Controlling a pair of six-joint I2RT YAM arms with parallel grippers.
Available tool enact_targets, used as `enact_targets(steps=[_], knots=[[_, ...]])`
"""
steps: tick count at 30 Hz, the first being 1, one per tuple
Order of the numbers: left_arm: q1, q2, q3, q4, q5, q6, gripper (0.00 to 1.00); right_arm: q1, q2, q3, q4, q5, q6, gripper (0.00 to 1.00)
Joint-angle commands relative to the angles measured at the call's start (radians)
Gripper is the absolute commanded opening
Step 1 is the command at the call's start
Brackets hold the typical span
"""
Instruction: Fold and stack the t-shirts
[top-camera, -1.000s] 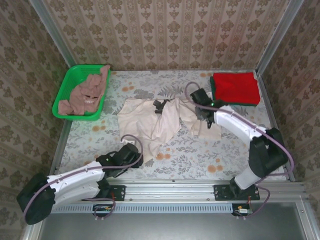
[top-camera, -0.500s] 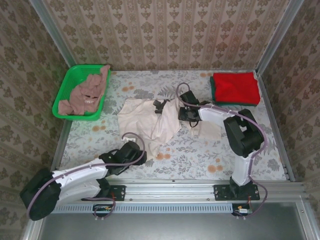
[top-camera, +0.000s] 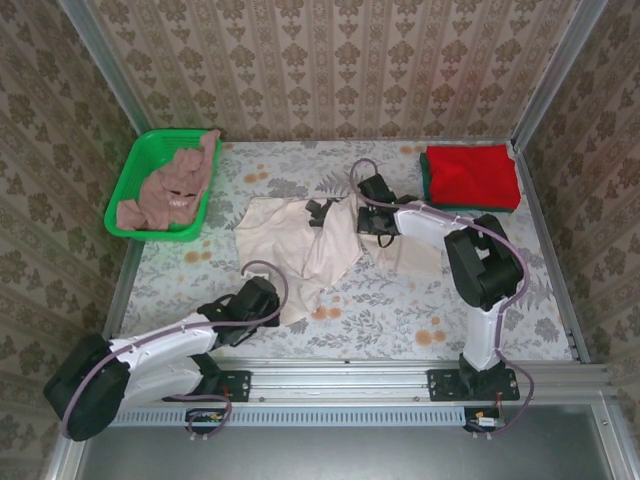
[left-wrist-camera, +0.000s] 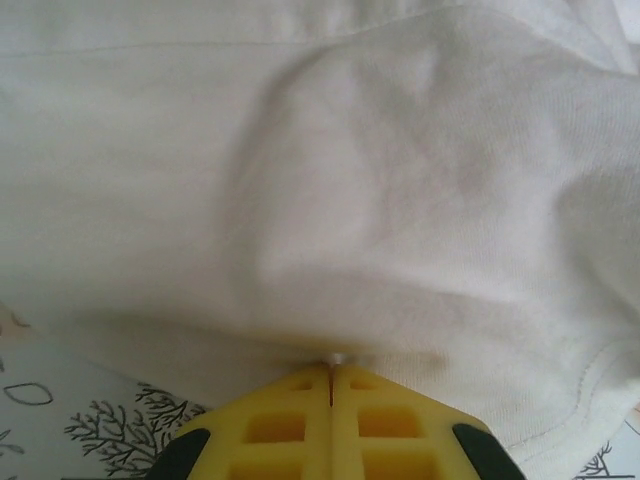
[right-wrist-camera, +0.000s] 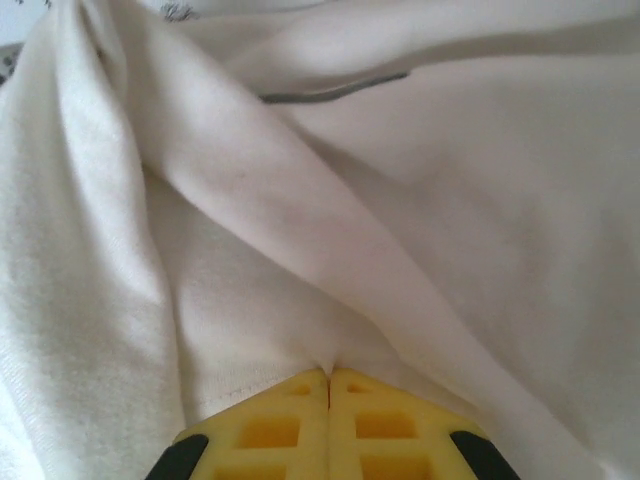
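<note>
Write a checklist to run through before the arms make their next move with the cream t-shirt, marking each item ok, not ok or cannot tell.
1. Left hand shut on cream t-shirt near edge: ok.
2. Right hand shut on a fold of it: ok.
3. Shirt spread flat: not ok, bunched.
4. Single layer pinched: cannot tell.
5. Red t-shirt folded, out of the way: ok.

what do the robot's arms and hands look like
Both arms have white shells with black joints and a mauve cable looping alongside: left arm, right arm. The left hand and right hand are yellow, moulded with square recesses, black at the corners.
</note>
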Motion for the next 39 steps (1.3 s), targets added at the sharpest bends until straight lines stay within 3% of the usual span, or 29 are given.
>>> enact_targets(steps=[1,7,11,14,16,18,21,24,27,32,35,39], knots=[[0.02,-0.052,0.013,-0.081,0.005,0.021,0.0,-0.026,-0.117,-0.012,-0.077,0.088,-0.057,0.0],[0.057,-0.173,-0.011,-0.139,0.009,0.013,0.0,-0.038,-0.374,-0.104,-0.203,0.155,-0.122,0.0],[0.069,-0.215,-0.019,-0.157,0.007,0.013,0.0,-0.113,-0.452,-0.128,-0.253,0.209,-0.156,0.01],[0.073,-0.208,-0.016,-0.156,0.014,0.016,0.0,-0.185,-0.395,-0.07,-0.31,0.209,-0.162,0.13],[0.073,-0.203,-0.018,-0.147,0.025,0.015,0.0,-0.186,-0.364,-0.018,-0.392,0.272,-0.139,0.39],[0.073,-0.2,-0.025,-0.133,0.035,0.008,0.0,-0.148,-0.405,-0.053,-0.388,0.302,-0.125,0.41],[0.074,-0.192,-0.031,-0.111,0.051,0.003,0.01,-0.092,-0.526,-0.212,-0.261,0.22,-0.09,0.46],[0.071,-0.174,-0.024,-0.109,0.073,0.0,0.24,-0.088,-0.636,-0.416,-0.058,0.033,-0.031,0.46],[0.054,-0.165,-0.022,-0.105,0.077,-0.004,0.36,-0.099,-0.599,-0.496,0.022,0.023,0.005,0.46],[0.015,-0.168,-0.034,-0.126,0.051,-0.038,0.54,-0.162,-0.402,-0.447,0.052,-0.027,-0.015,0.46],[-0.014,-0.184,-0.046,-0.122,0.03,-0.066,0.6,-0.168,-0.294,-0.404,0.07,-0.036,-0.023,0.44],[-0.047,-0.198,-0.049,-0.132,-0.002,-0.091,0.58,-0.172,-0.198,-0.371,0.079,-0.028,-0.019,0.42]])
